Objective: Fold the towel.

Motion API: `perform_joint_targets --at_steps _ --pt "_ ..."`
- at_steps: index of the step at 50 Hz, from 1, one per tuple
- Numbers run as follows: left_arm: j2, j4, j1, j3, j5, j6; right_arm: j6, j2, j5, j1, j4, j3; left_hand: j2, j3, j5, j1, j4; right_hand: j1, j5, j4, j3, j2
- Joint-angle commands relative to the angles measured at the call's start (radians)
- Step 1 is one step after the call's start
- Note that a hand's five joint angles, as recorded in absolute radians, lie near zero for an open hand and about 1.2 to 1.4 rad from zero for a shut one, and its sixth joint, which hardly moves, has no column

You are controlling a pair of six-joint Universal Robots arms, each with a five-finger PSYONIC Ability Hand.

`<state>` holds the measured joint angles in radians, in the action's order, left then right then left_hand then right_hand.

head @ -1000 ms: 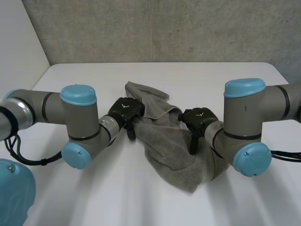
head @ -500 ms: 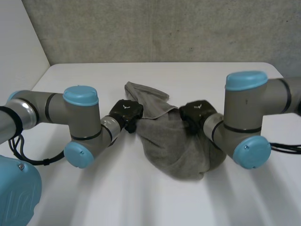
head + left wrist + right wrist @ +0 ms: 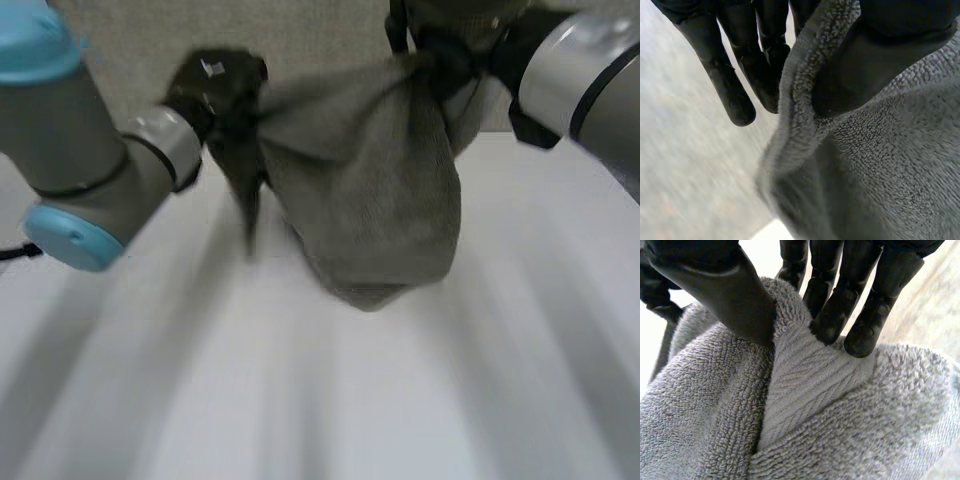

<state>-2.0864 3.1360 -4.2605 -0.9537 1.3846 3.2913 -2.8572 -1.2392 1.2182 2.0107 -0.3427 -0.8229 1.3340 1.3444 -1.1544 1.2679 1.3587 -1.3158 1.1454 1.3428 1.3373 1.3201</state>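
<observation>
- Head view: the towel (image 3: 370, 180) hangs bunched between the two hands, above the white counter (image 3: 300, 400). Whether its lowest fold touches the counter cannot be told.
- The left hand (image 3: 215, 95) holds the towel's one upper end, and the right hand (image 3: 450, 45) holds the other, slightly higher. A grey wall (image 3: 300, 30) stands behind them.
- The back of the left hand bears a small white mark (image 3: 212, 68), too blurred to read.
- Left wrist view: the left hand (image 3: 735, 85) pinches the towel (image 3: 890, 165) at its hemmed edge. The thumb is pressed on one face and the straight fingers are on the other.
- Right wrist view: the right hand (image 3: 715, 285) grips the towel (image 3: 715, 405) at a fold. The thumb and fingertips (image 3: 827, 325) close on a flat woven band (image 3: 805, 375) in the terry cloth. No label or writing can be made out on it.
</observation>
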Motion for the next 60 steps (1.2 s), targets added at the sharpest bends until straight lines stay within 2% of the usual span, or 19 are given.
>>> perform_joint_targets --at_steps 1,3,4,6,8,12,15,20,21,23,26,28,33,37,39,42,47,53,60 --pt "0.011 0.211 -0.027 0.139 0.004 -0.007 0.033 0.126 0.001 0.016 0.154 0.232 0.062 0.052 -0.067 0.128 0.038 -0.080 0.076 0.054 0.059 0.076" --pt "-0.068 0.358 -0.041 0.266 0.020 -0.001 0.058 0.234 0.007 0.045 0.320 0.389 0.062 0.052 -0.067 0.128 0.038 -0.080 0.076 0.054 0.059 0.076" --pt "-0.069 0.358 -0.041 0.267 0.021 -0.001 0.058 0.234 0.007 0.045 0.321 0.390 0.062 0.052 -0.067 0.128 0.038 -0.080 0.076 0.054 0.059 0.076" --pt "-0.103 0.415 -0.053 0.337 0.028 0.005 0.088 0.323 0.023 0.092 0.507 0.535 0.062 0.052 -0.067 0.128 0.038 -0.080 0.076 0.054 0.059 0.076" --pt "-0.133 0.441 -0.062 0.438 0.047 0.005 0.099 0.349 0.035 0.103 0.581 0.588 0.062 0.052 -0.067 0.128 0.038 -0.080 0.076 0.054 0.059 0.076" --pt "-0.124 0.438 -0.065 0.449 0.057 0.002 0.105 0.357 0.087 0.105 0.637 0.613 0.062 0.052 -0.067 0.128 0.038 -0.080 0.076 0.054 0.059 0.076" --pt "-0.075 0.397 -0.084 0.368 0.053 0.001 0.105 0.350 0.124 0.105 0.567 0.571 0.062 0.052 -0.067 0.128 0.038 -0.080 0.076 0.054 0.059 0.076" --pt "0.041 0.348 -0.137 0.001 0.021 0.007 0.137 0.337 0.080 0.103 0.229 0.386 0.062 0.052 -0.067 0.128 0.038 -0.080 0.076 0.054 0.059 0.076" --pt "0.042 0.348 -0.137 0.000 0.021 0.007 0.137 0.337 0.080 0.103 0.228 0.386 0.062 0.052 -0.067 0.128 0.038 -0.080 0.076 0.054 0.059 0.076" --pt "0.071 0.343 -0.154 -0.185 -0.034 0.010 0.229 0.343 0.046 0.105 0.040 0.267 0.062 0.052 -0.067 0.128 0.038 -0.080 0.076 0.054 0.059 0.076" --pt "0.081 0.341 -0.167 -0.278 -0.065 0.010 0.294 0.340 0.049 0.106 -0.044 0.192 0.062 0.052 -0.067 0.128 0.038 -0.080 0.076 0.054 0.059 0.076" --pt "0.103 0.341 -0.192 -0.461 -0.129 0.017 0.387 0.322 0.043 0.102 -0.154 0.020 0.062 0.052 -0.067 0.128 0.038 -0.080 0.076 0.054 0.059 0.076" --pt "0.114 0.349 -0.220 -0.688 -0.211 0.060 0.409 0.236 0.038 0.100 -0.101 -0.258 0.062 0.052 -0.067 0.128 0.038 -0.080 0.076 0.054 0.059 0.076" --pt "0.098 0.352 -0.222 -0.786 -0.233 0.102 0.420 0.167 0.038 0.083 -0.016 -0.409 0.019 0.008 -0.024 0.085 -0.006 -0.080 0.076 0.054 0.059 0.076" --pt "0.068 0.361 -0.216 -0.835 -0.231 0.148 0.415 0.114 0.038 0.059 0.052 -0.511 -0.358 -0.369 0.353 -0.292 -0.383 -0.080 0.076 0.054 0.059 0.076" --pt "0.048 0.369 -0.214 -0.839 -0.226 0.171 0.417 0.095 0.041 0.049 0.077 -0.552 -0.501 -0.511 0.496 -0.435 -0.526 -0.080 0.076 0.054 0.059 0.076" --pt "0.029 0.403 -0.213 -0.814 -0.139 0.200 0.406 0.063 0.038 0.025 0.105 -0.654 -0.718 -0.728 0.713 -0.652 -0.742 -0.080 0.076 0.054 0.059 0.076" --pt "0.026 0.441 -0.202 -0.790 -0.030 0.171 0.400 0.023 0.040 -0.018 0.184 -0.765 -0.795 -0.805 0.789 -0.728 -0.819 -0.080 0.076 0.054 0.059 0.076" --pt "-0.004 0.505 -0.145 -0.786 -0.013 0.077 0.313 -0.014 0.043 -0.082 0.309 -0.867 -0.801 -0.811 0.795 -0.734 -0.825 -0.080 0.076 0.054 0.059 0.076"
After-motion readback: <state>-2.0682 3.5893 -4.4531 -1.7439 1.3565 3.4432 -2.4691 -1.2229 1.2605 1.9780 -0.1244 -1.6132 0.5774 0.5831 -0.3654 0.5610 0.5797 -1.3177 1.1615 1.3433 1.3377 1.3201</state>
